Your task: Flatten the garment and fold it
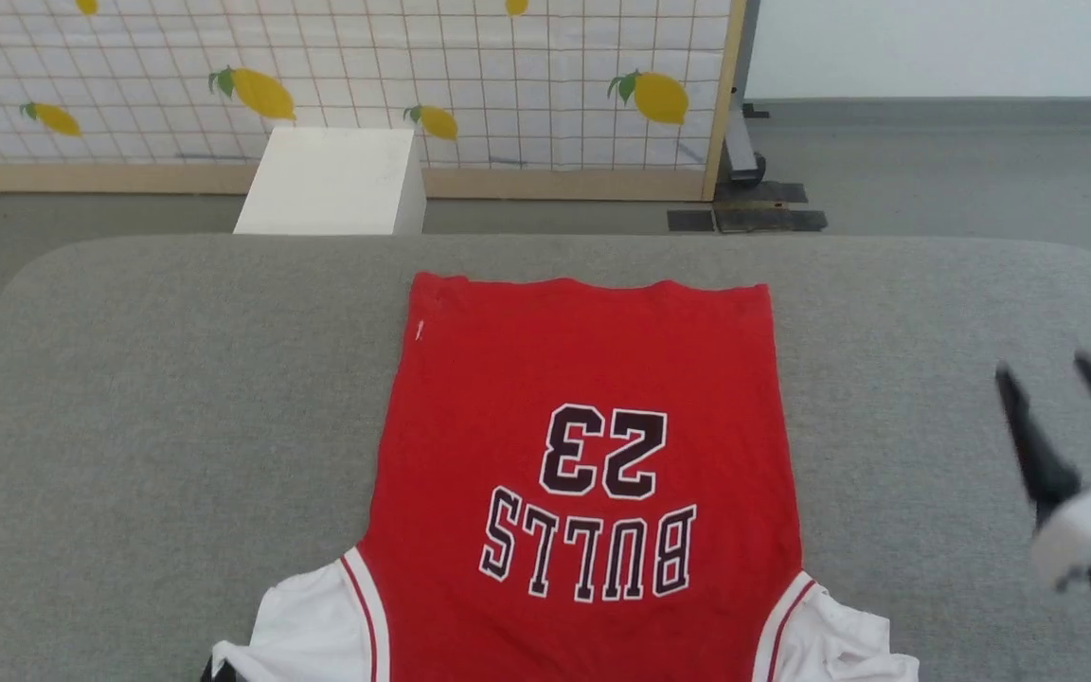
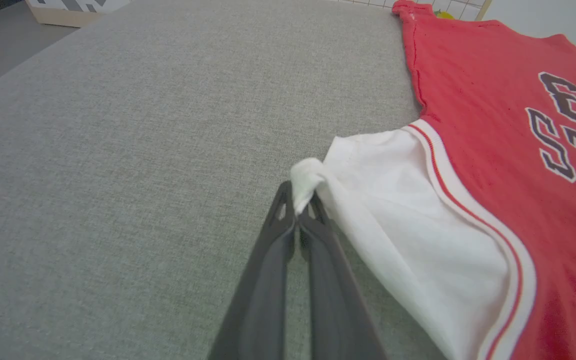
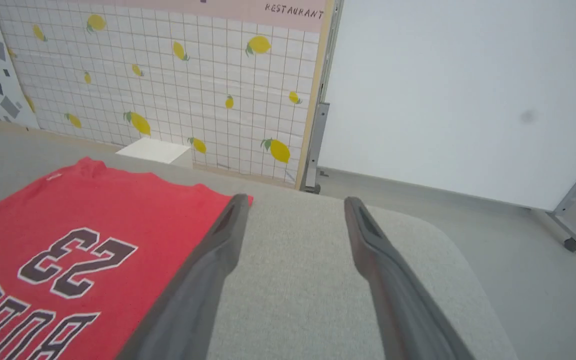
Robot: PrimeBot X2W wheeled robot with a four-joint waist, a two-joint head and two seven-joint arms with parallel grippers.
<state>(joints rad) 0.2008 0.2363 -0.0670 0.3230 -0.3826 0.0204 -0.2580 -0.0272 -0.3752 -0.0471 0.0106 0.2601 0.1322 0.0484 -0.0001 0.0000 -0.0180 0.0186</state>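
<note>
A grey, fabric-covered table [image 1: 176, 426] with rounded corners carries the work. The garment [image 1: 583, 379] lies flat on it, chest side up, its collar end toward the robot and running off the bottom of the head view.

Nearest, the left gripper [image 2: 298, 207] is clenched on the outer corner of the white left sleeve [image 2: 408, 210]. A small wad of the cloth is bunched between its fingertips, and the sleeve is drawn out sideways from the red body. The white right sleeve [image 1: 839, 644] lies rumpled on the table at the other side.

The right gripper [image 1: 1046, 369] is off to the right of the garment, apart from it. Its jaws are spread wide with nothing between them, above bare table.

Farther on, the black-and-white lettering [image 1: 593, 549] "BULLS" and "23" reads upside down from the head. Beyond it the straight red hem [image 1: 593, 284] lies short of the table's far edge.

Past the table, a white box [image 1: 332, 180] stands on the grey floor [image 1: 934, 170] before a lemon-print panel [image 1: 413, 66].
</note>
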